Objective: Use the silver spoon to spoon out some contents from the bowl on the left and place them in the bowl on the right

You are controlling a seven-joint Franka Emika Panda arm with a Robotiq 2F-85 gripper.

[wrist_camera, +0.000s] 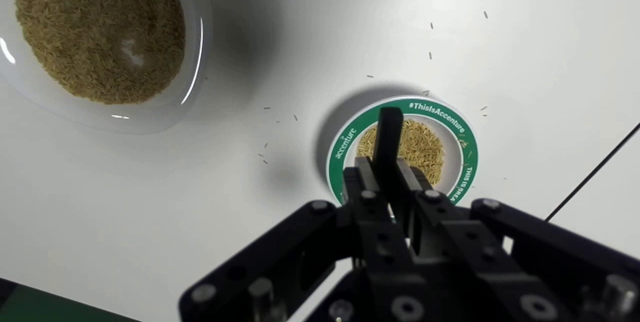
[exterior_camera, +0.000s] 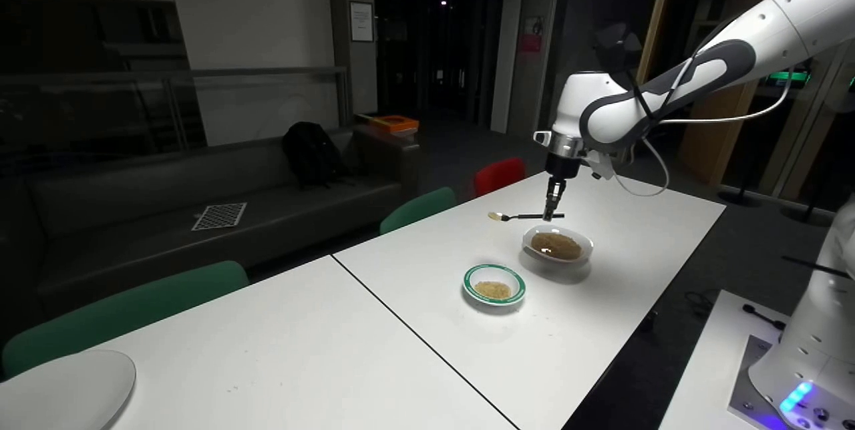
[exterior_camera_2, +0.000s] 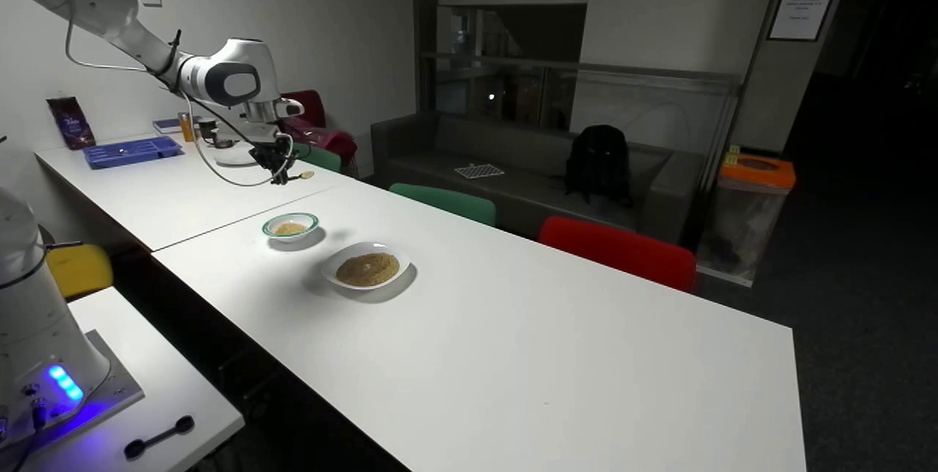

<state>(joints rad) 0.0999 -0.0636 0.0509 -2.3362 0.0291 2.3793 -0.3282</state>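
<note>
Rice (exterior_camera: 495, 216) on your black-handled spoon (exterior_camera: 529, 216) could spill onto the table (exterior_camera: 414, 283) if the handle (wrist_camera: 389, 134), pinched in your nearly closed gripper (wrist_camera: 383, 162), twists during a quick swing.

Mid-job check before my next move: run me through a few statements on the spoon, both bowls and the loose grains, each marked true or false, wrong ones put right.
1. The fingers grip the spoon by its dark handle. True.
2. The spoon rests on the table. False: it is held up above the table.
3. The white bowl holds more grains than the green-rimmed bowl. True.
4. The white bowl touches the green-rimmed bowl. False: they stand apart.
5. Stray grains lie on the table. True.
</note>
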